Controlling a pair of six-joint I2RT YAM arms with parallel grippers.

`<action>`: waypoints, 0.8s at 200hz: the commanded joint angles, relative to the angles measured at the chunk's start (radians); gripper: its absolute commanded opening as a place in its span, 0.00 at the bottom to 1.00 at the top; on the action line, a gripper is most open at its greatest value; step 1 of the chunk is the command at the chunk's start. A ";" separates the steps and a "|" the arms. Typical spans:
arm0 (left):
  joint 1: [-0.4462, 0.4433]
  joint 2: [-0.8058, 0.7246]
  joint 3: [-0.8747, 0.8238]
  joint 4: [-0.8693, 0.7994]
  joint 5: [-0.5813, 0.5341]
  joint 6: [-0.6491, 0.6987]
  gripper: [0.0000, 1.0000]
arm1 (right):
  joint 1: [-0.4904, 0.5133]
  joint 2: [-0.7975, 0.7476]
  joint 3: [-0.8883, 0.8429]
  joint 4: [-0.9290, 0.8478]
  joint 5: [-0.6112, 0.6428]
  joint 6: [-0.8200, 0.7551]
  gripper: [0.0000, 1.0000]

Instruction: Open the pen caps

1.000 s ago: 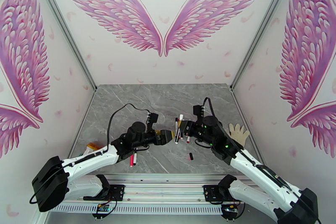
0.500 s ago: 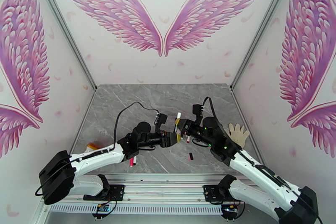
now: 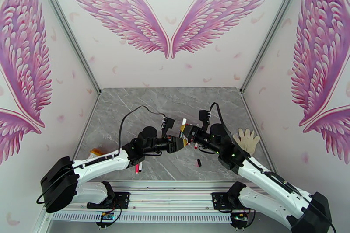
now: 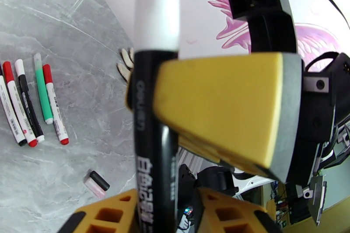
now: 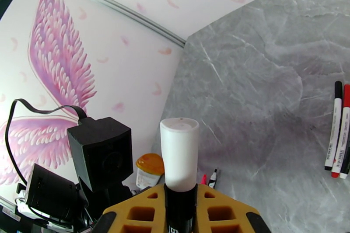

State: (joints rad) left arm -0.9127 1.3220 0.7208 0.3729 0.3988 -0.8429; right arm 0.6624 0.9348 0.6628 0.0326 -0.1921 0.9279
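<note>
1. Left gripper [image 4: 157,206]: over the last second it has advanced to the right gripper [image 5: 180,201], and its jaws have narrowed from wide open to a close bracket around the lower barrel of the held pen [image 4: 155,142]. One finger appears to touch the barrel and a thin gap shows at the other. Whether the clamp is complete cannot be told.

2. Right gripper: clenched on the same black barrel directly below the white cap [image 5: 179,155], which projects upright beyond its fingertips.

3. Consequence for the task: the cap is still seated. Both grippers address the barrel and neither addresses the cap, so a regrasp is probably needed before it can be pulled off.

4. Markings: the barrel reads "deli", followed by Chinese characters that are not reliably legible.

5. On the table [image 4: 78,24] beyond: two loose caps [image 4: 97,182], one black and one pink, then a row of five pens [image 4: 33,98]. Their print is too small to read.
</note>
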 commanded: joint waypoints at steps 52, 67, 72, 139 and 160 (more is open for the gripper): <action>-0.006 -0.026 0.029 -0.055 -0.059 0.045 0.13 | 0.012 -0.029 -0.022 0.013 0.007 0.031 0.21; -0.008 -0.030 0.026 -0.085 -0.060 0.074 0.11 | 0.011 -0.030 -0.011 -0.013 0.006 0.027 0.29; -0.009 -0.033 0.023 -0.097 -0.060 0.089 0.11 | 0.011 -0.026 0.001 -0.035 0.003 0.026 0.32; -0.012 -0.087 0.005 -0.220 0.003 0.210 0.10 | -0.037 -0.011 0.103 -0.211 -0.130 -0.031 0.59; -0.014 -0.089 0.005 -0.249 0.016 0.218 0.10 | -0.060 -0.007 0.130 -0.253 -0.181 -0.049 0.60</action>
State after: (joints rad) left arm -0.9192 1.2564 0.7216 0.1974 0.3786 -0.6708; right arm 0.6270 0.9237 0.7387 -0.1421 -0.2878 0.9161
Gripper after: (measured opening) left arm 0.197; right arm 0.594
